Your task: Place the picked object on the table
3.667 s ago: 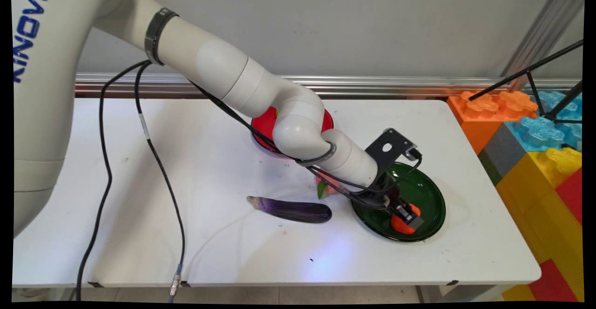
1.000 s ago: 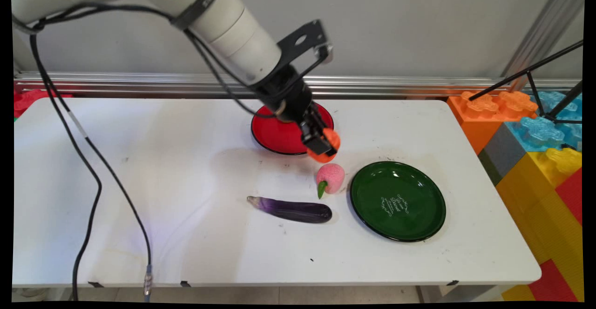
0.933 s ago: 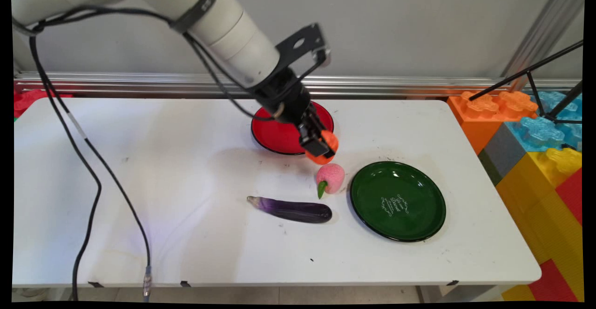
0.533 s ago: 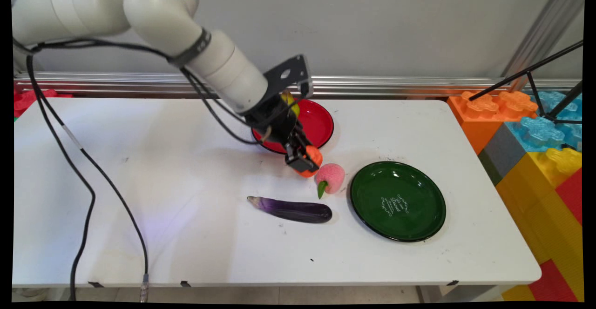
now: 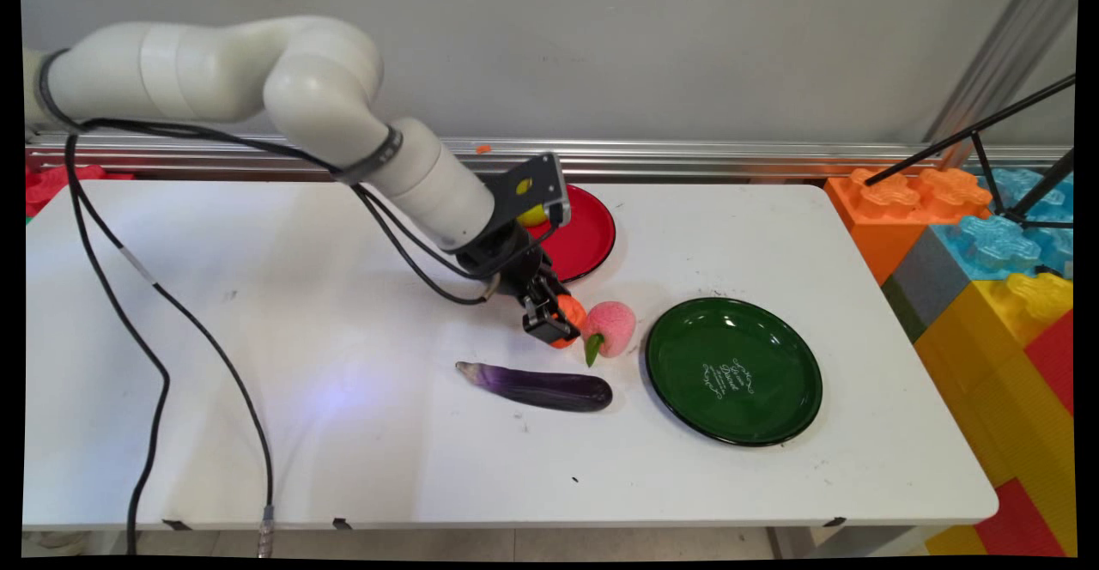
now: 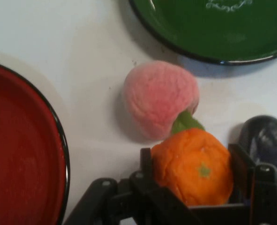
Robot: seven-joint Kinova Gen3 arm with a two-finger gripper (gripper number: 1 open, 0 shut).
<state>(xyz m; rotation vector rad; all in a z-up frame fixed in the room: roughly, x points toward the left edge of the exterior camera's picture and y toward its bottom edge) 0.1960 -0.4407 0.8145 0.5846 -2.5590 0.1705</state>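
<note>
gripper [image 5: 554, 323] gripping one orange [image 6: 194, 166], two plates (red [image 5: 584, 235], green [image 5: 734, 370])

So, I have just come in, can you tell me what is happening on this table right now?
A white robot arm holds a small orange fruit in its black gripper, low over the white table. The orange sits right beside a pink peach, between the red plate behind and the purple eggplant in front. The green plate to the right has nothing in it. Something yellow shows at the red plate, mostly hidden by the arm.
</note>
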